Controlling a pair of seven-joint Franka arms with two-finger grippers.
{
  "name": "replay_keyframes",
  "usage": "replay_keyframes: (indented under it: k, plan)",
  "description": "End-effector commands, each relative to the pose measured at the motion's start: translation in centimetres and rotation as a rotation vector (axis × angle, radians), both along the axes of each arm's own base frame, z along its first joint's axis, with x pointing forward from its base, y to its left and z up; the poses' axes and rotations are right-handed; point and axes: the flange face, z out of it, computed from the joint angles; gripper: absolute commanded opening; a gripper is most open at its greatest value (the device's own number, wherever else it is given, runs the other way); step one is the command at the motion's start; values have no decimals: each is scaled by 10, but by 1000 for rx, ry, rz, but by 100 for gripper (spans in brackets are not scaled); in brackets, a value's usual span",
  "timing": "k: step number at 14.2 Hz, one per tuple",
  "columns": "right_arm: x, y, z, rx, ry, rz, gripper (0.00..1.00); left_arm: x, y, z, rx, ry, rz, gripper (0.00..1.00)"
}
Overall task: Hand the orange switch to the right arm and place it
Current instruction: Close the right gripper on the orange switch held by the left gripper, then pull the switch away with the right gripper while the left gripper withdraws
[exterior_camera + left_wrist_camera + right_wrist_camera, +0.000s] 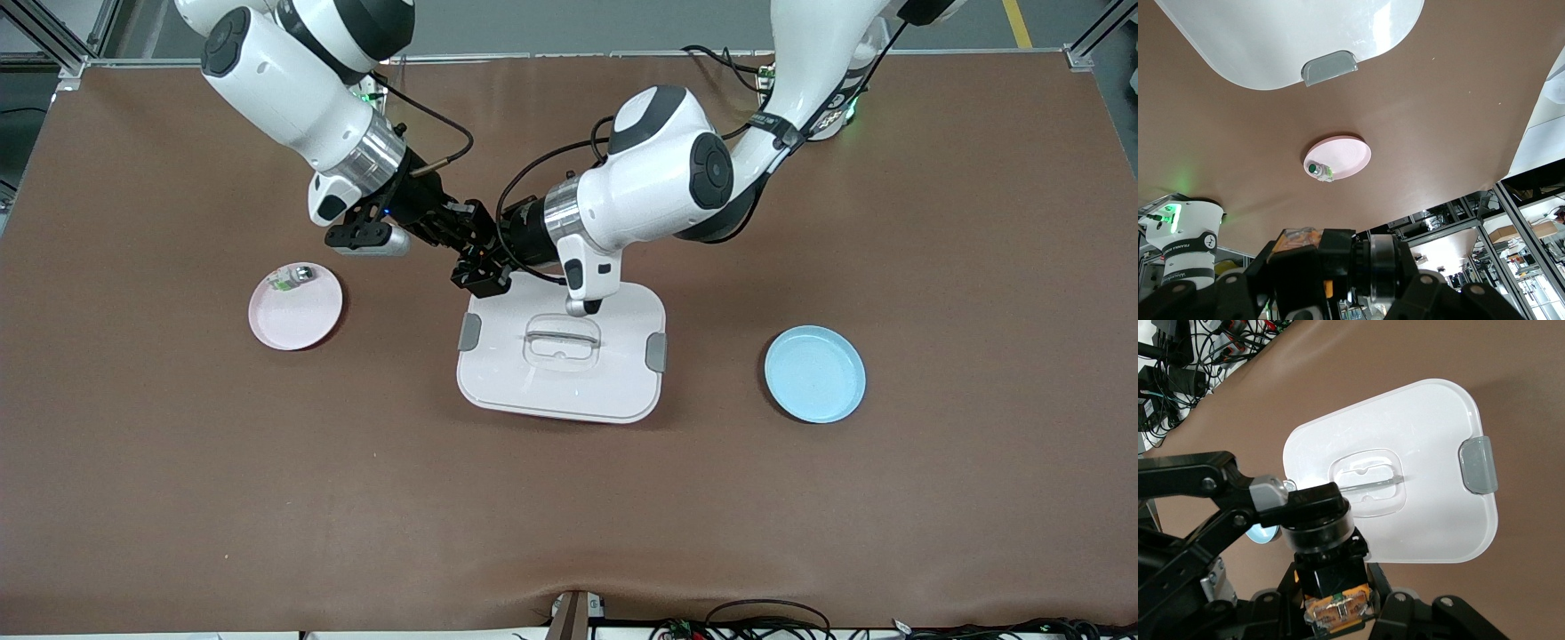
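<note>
Both my grippers meet in the air above the white lid's (pixel 562 356) edge nearest my bases. My left gripper (pixel 484 258) and right gripper (pixel 464 233) are both clamped on the orange switch (pixel 1328 583) between them. The pink plate (pixel 295 309) sits toward my right arm's end of the surface (pixel 569 498), the blue plate (pixel 814 373) toward my left arm's.

In the front view the orange switch (pixel 1326 568) was hidden between the two grippers. In the right wrist view its round face could not be seen. The white lidded box (pixel 1271 40) ran off the left wrist view's edge.
</note>
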Motion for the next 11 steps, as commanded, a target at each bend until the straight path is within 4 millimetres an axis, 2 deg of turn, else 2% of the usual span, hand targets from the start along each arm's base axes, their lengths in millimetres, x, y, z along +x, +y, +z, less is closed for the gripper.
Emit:
replay_keyframes:
  k: [1,2,3,4,5,9,10,11]
  plan:
    - [3,1,5,20,-6,6,0,2,-3,5,-23,10,21,0]
    - [3,2,6,20,-6,6,0,6,1,5,-23,9,27,0]
    - [3,2,6,20,-5,7,0,8,3,5,-24,5,27,10]
    - [3,1,6,19,-4,6,0,8,4,6,-24,1,27,41]
    - [3,2,5,19,-2,8,0,9,5,9,-24,-10,24,99]
    - [4,-3,5,16,2,6,0,19,24,28,-28,-34,47,100]
    - [5,-10,4,6,27,9,0,21,29,37,-27,-48,53,100]
    - [8,-23,2,-11,60,28,0,30,44,45,-21,-63,72,100]
